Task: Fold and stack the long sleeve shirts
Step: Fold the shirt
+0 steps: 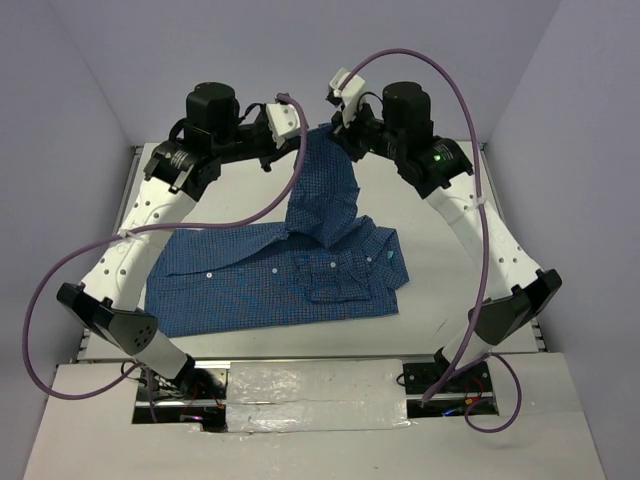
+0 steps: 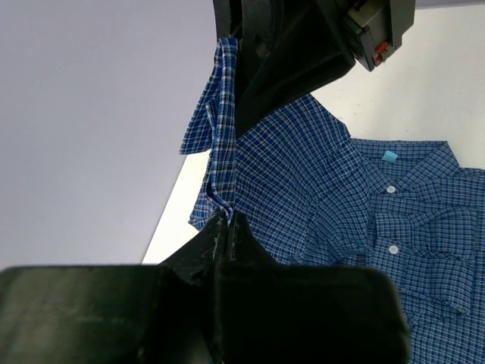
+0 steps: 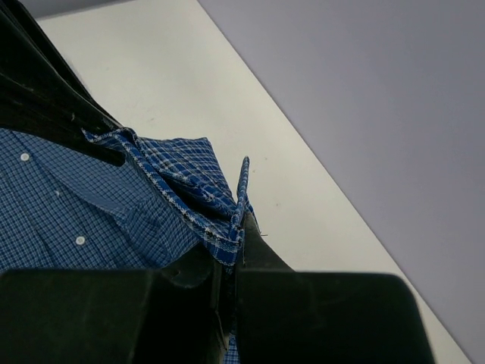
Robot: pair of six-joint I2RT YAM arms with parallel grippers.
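Observation:
The blue checked long sleeve shirt (image 1: pixel 270 280) lies spread on the white table, collar to the right, small white buttons showing. One part of it, a sleeve or a side edge, is lifted (image 1: pixel 325 180) toward the back, held up between both grippers. My left gripper (image 1: pixel 306 136) is shut on the cloth's edge (image 2: pixel 224 163); the fabric runs straight into its closed fingertips (image 2: pixel 220 227). My right gripper (image 1: pixel 336 134) is shut on the same raised piece close by, and a folded hem (image 3: pixel 189 189) hangs from its closed jaws. The two grippers are nearly touching.
The white table (image 1: pixel 430 215) has raised edges, and lavender walls close it in at the back and sides. Purple cables (image 1: pixel 300 180) loop over the left arm and over the right arm (image 1: pixel 480 250). The right gripper's body (image 2: pixel 303 45) looms close in the left wrist view.

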